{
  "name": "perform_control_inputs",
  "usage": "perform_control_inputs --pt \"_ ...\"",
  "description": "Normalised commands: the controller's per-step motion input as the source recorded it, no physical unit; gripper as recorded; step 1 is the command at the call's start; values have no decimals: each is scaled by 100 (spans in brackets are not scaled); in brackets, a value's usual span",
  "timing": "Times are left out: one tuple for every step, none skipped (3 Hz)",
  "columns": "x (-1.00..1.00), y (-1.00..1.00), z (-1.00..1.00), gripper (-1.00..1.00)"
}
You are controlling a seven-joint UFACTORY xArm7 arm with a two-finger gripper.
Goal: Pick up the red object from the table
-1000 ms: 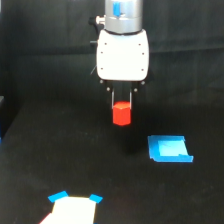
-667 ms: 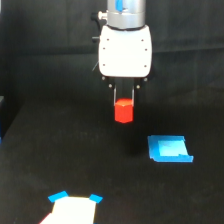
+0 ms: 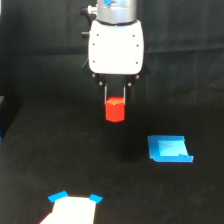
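The red object (image 3: pixel 115 110), a small red-orange hexagonal block, hangs in the air above the black table (image 3: pixel 60 165), clear of its surface. My gripper (image 3: pixel 115 100) points straight down from the white arm body and is shut on the block's upper part, one dark finger on each side. The lower half of the block sticks out below the fingertips. The block's top is visible between the fingers.
A flat blue square piece (image 3: pixel 170 149) lies on the table at the exterior view's right, below and right of the held block. A pale patch with blue corners (image 3: pixel 72 207) sits at the bottom edge, left of centre.
The arm has risen, carrying the red block higher above the table. The blue piece and pale patch have not moved.
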Motion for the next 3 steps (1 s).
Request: perform_control_inputs --pt "15 -7 -17 -100" --pt "-18 38 -35 -94" --pt "24 12 -18 -100"
